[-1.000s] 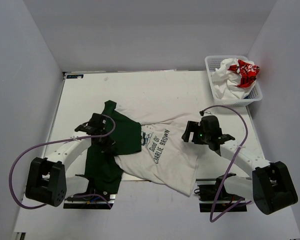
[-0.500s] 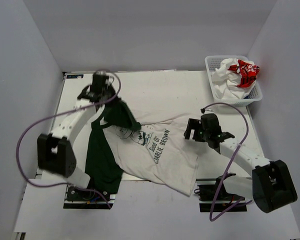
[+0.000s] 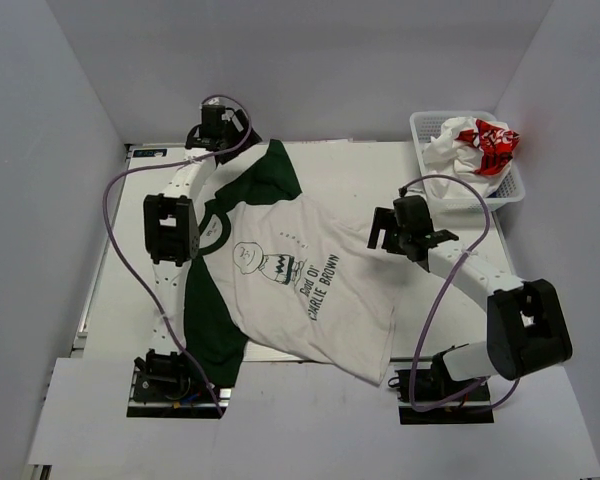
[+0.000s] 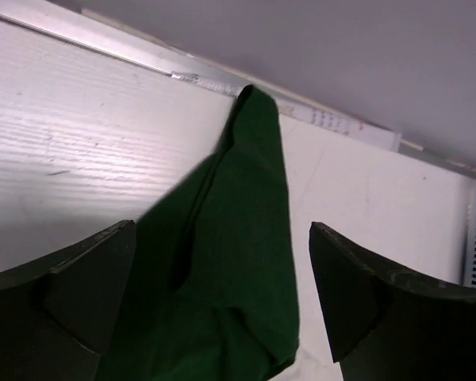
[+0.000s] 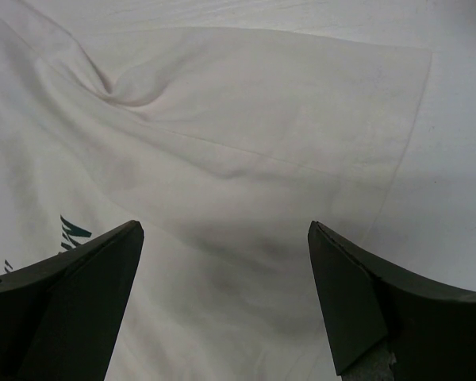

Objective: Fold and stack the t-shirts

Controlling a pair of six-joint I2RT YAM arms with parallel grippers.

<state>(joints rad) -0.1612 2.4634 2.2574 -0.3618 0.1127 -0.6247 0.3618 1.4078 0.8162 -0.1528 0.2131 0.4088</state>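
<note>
my left gripper [image 4: 222, 230] stands wide, gripping nothing. the dark green sleeve [image 4: 252, 182] of the off-white t-shirt [image 3: 310, 290] lies between and beyond my fingers. my right gripper [image 5: 224, 228] gapes too, the shirt's pale cloth spread beneath and ahead.

At the left gripper [image 4: 222, 230], jaws spread wide, the green sleeve [image 4: 250, 238] lies loose in the gap; the back wall [image 4: 317, 48] closes the way just ahead, and bare table [image 4: 71, 143] lies open ahead-left. Under the right gripper [image 5: 224, 226], jaws also wide, the off-white t-shirt [image 5: 246, 119] lies flat, with bare table past its hem ahead-right. The basket [image 3: 420, 150], holding a white and red t-shirt [image 3: 475, 145], stands well off to its right.
</note>
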